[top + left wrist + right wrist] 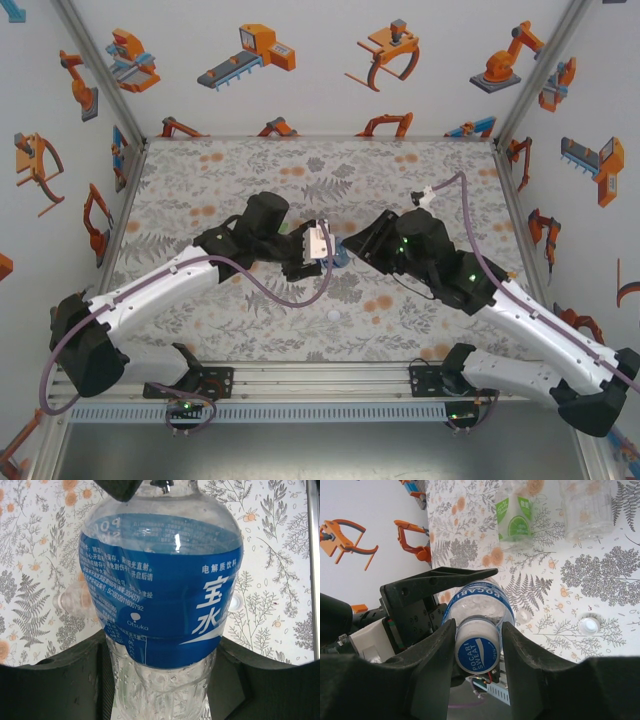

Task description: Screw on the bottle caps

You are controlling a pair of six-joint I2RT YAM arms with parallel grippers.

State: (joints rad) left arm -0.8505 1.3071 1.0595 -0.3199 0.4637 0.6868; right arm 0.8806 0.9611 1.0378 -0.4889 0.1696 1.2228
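My left gripper is shut on the lower body of the blue-labelled bottle, its dark fingers pressed to both sides. In the right wrist view that bottle points its neck at the camera, with a white cap with a blue top on the neck. My right gripper straddles this cap: one jaw touches it and the other stands a sliver off, so it is open. Both grippers meet at mid-table. A loose white cap lies on the mat.
A green-labelled bottle and a plain clear bottle lie on the floral mat beyond the grippers. A small white cap rests near the table's front. White walls with robot stickers enclose the table.
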